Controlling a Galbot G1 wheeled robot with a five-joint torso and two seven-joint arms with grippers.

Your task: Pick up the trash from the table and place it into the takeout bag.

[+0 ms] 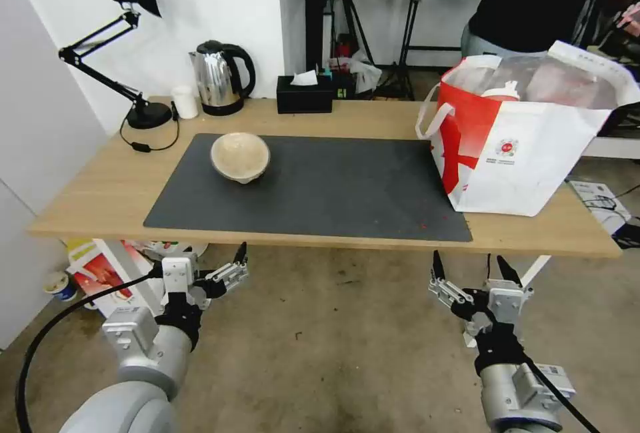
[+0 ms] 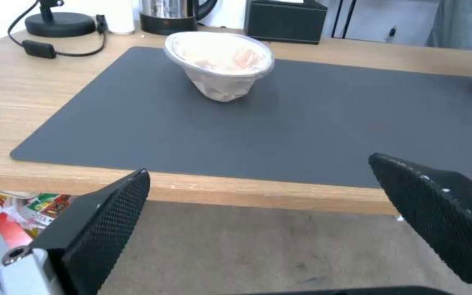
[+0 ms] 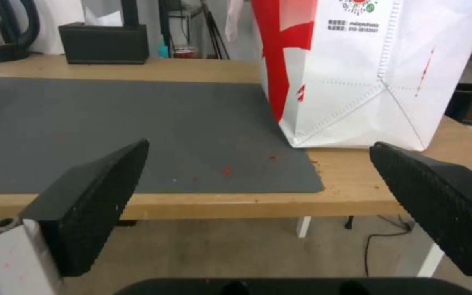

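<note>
**Both pincers spread and empty in front of the table edge**

The left gripper [image 1: 217, 267] and right gripper [image 1: 469, 267] hang in front of the table [image 1: 100, 193], fingers wide apart, clasping nothing; their pads [image 2: 102, 229] are black and knurled. A tan bowl [image 1: 240, 157], round and crinkled, sits upright but tipped on the matte grey mat [image 1: 333, 186], well apart from the boxy takeout bag [image 1: 527, 146] standing mouth-up at the right end. The right wrist view reveals red crumbs [image 3: 227, 170] near the bag [image 3: 356, 73].
</note>
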